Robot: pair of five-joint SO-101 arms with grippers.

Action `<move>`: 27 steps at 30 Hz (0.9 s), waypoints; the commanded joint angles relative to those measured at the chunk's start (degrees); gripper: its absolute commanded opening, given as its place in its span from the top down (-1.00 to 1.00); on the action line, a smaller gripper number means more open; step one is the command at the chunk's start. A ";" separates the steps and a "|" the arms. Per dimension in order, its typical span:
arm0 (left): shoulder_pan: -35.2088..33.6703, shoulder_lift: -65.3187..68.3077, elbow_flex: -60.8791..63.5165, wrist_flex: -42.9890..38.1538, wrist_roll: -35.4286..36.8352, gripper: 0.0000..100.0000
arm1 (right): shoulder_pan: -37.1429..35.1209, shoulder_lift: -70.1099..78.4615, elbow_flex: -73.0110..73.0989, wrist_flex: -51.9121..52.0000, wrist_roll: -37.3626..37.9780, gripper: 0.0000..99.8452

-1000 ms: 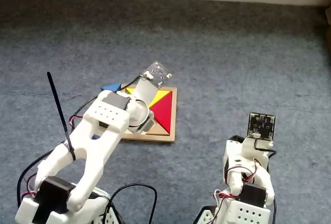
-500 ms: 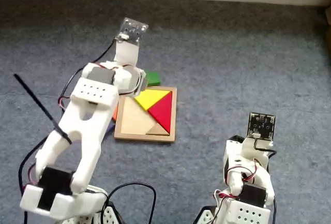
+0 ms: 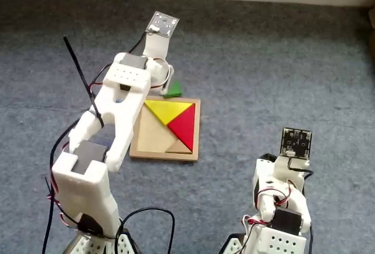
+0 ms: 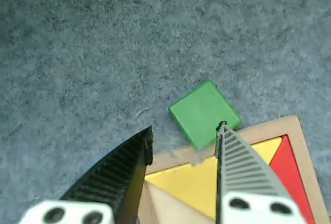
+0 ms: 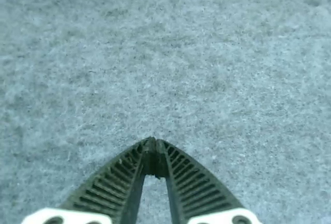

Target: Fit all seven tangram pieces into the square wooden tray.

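The square wooden tray (image 3: 194,129) lies mid-table with a yellow triangle (image 3: 166,111), a red triangle (image 3: 184,127) and a small tan triangle (image 3: 177,146) in it; the rest of its floor is bare wood. A green square (image 4: 204,112) lies on the carpet just beyond the tray's far edge (image 4: 269,127), and shows as a green corner (image 3: 174,90) beside the left wrist. My left gripper (image 4: 185,130) hovers open over the tray's far edge, one fingertip overlapping the green square. My right gripper (image 5: 155,142) is shut on nothing, above bare carpet near the front right.
Grey carpet (image 3: 275,66) covers the whole table. The left arm (image 3: 111,119) stretches along the tray's left side and hides what lies there. The right arm (image 3: 281,201) stays folded at the front right, well apart from the tray.
The left arm swung away from over the tray and stretched out to its far edge, above the green square. Blue and orange pieces seen left of the tray are now hidden. The right arm kept still.
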 commanded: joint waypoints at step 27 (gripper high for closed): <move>-0.40 20.53 -23.52 6.07 -4.13 0.68 | 0.48 -0.84 6.11 -1.27 -0.53 0.99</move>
